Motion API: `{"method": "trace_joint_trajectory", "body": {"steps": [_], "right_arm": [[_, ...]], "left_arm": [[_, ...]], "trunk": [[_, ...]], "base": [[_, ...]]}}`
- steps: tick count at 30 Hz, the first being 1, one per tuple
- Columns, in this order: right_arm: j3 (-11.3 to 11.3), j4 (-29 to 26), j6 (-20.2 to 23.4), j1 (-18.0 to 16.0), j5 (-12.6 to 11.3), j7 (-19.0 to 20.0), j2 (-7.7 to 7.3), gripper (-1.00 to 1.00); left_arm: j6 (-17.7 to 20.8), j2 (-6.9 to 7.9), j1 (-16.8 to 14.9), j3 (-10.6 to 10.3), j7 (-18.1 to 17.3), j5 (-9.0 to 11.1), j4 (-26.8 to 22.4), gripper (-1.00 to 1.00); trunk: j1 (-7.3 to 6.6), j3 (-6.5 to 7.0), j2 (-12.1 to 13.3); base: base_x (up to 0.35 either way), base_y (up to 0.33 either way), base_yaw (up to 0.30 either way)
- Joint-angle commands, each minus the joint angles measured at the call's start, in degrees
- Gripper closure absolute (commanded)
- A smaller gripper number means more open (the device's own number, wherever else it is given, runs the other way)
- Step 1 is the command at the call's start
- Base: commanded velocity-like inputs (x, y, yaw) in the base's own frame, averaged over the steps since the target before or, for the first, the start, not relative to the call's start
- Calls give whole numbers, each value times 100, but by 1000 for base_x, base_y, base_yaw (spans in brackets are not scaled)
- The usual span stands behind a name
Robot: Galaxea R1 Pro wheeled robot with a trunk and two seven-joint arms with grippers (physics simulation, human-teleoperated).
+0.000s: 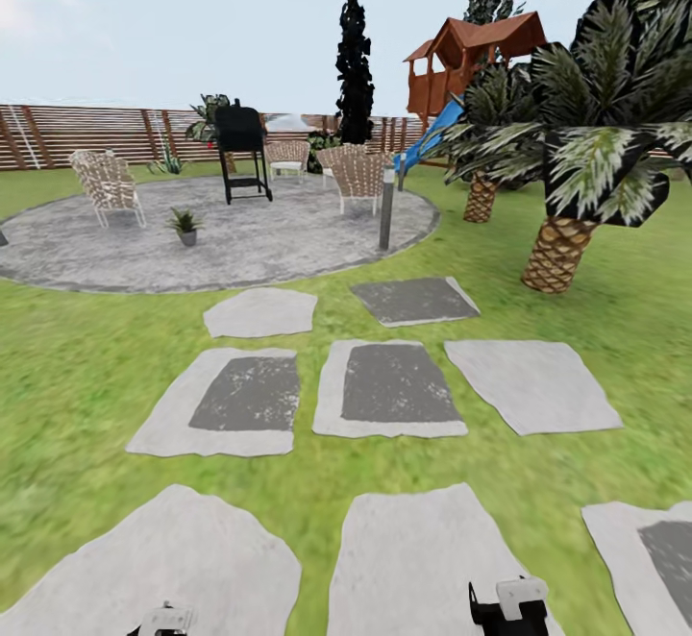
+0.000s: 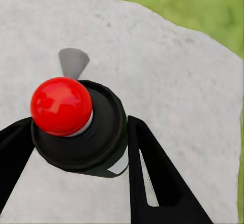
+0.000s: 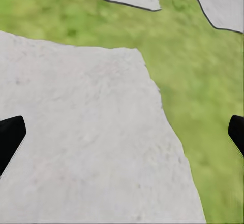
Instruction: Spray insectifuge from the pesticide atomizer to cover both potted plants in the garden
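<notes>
We stand on a garden lawn (image 1: 86, 367) crossed by pale stepping stones (image 1: 389, 559), and we look out from the nearest of them. Closest to us, our left gripper (image 2: 76, 148) hangs over a pale stone, its black jaws closed against the sides of the pesticide atomizer (image 2: 76, 127), a dark round bottle topped with a shiny red ball, seen from above. In the head view the tip of that left gripper (image 1: 163, 622) sits at the lower edge of the picture. Our right gripper (image 3: 122, 132) hangs over the edge of another stone where it meets the grass, its jaws spread wide with nothing between them; the head view shows it as a white and black piece (image 1: 509, 607) low over a stone. Further out lie more stones, some with dark grey centres (image 1: 394, 386). Beyond them is a round gravel patio (image 1: 288, 232) carrying a small potted plant (image 1: 185, 226), wicker chairs (image 1: 106, 184), a black grill (image 1: 240, 151) and a short grey post (image 1: 386, 208). To the right stand scaly-trunked palms (image 1: 567, 184). Furthest back are a wooden playhouse with a blue slide (image 1: 461, 60), a tall dark tree (image 1: 354, 69) and a slatted fence (image 1: 86, 136).
</notes>
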Motion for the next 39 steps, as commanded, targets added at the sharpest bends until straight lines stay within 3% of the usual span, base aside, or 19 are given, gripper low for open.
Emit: {"method": "trace_joint_trajectory", "body": {"steps": [1,13,39], "right_arm": [[-22,7,-12,-5,62,-40,0,-100],[-18,11,-12,-5,63,-40,3,-100],[-22,3,-12,-5,63,-40,-6,-100]], "left_arm": [[-17,2,-4,-45,-20,60,6,100],[-17,10,-4,-45,-20,60,4,100],[-17,11,-4,-45,-20,60,6,100]], "trunk": [[2,-5,-2],[2,-5,-2],[2,-5,-2]], "base": [[338,0,0],[338,0,130],[338,0,2]]}}
